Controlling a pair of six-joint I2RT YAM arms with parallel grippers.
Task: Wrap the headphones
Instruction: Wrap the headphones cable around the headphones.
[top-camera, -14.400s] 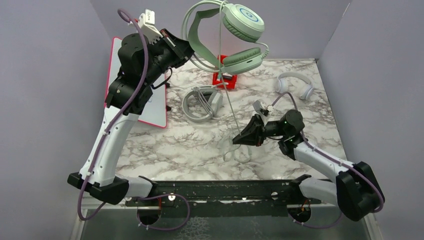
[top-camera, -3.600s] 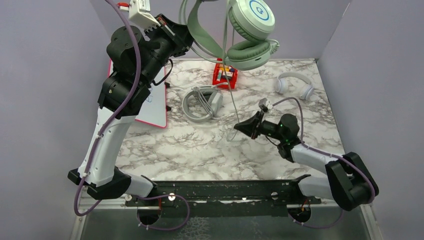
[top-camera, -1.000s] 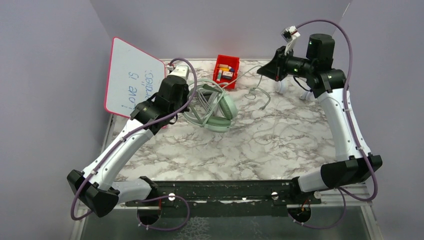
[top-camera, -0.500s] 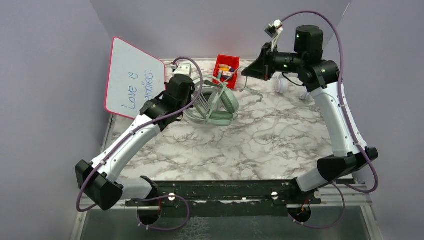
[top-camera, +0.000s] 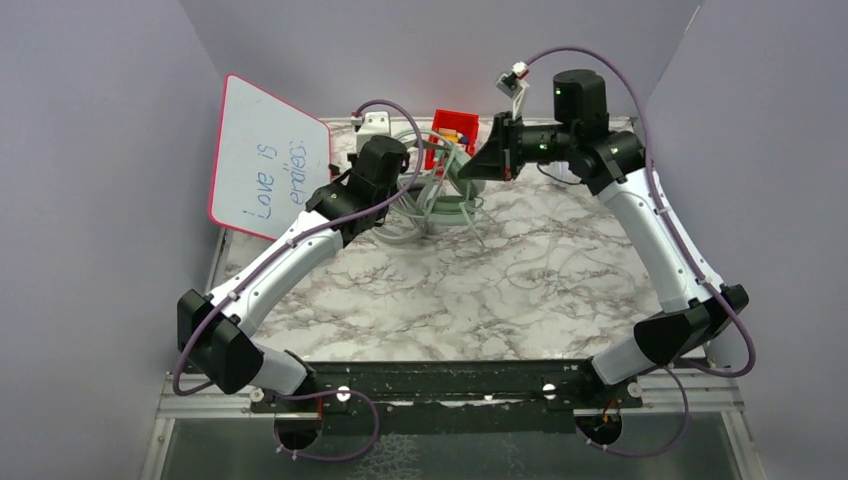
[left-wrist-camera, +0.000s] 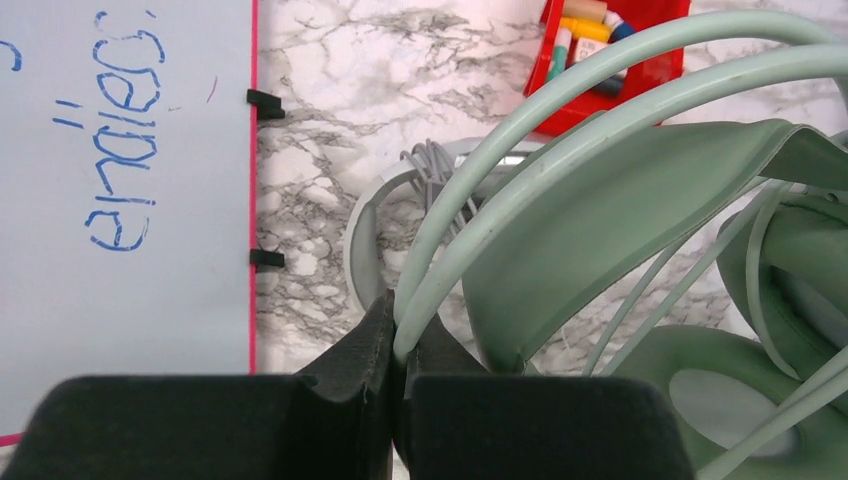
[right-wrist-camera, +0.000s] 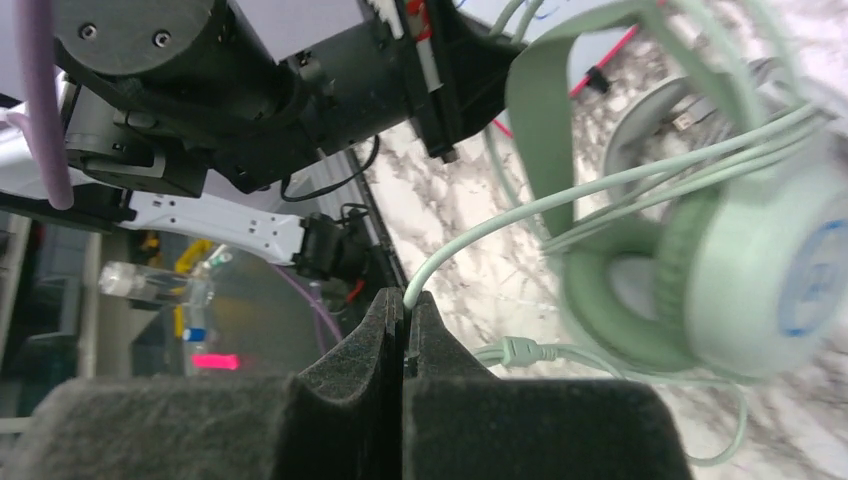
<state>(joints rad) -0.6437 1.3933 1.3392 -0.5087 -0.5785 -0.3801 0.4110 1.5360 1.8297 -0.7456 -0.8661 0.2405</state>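
The left gripper (left-wrist-camera: 393, 308) is clamped tight on the thin hoop of the mint headset (left-wrist-camera: 620, 200). It holds the headset at the back of the table (top-camera: 450, 290), just in front of the red bin (top-camera: 455, 125), over the grey headset (left-wrist-camera: 360, 235) and near the whiteboard (top-camera: 268, 160). The right gripper (right-wrist-camera: 405, 300) is pinched shut on the mint cable (right-wrist-camera: 600, 185), which runs from its jaws toward the ear cup (right-wrist-camera: 770, 270), with several strands lying across the headset.
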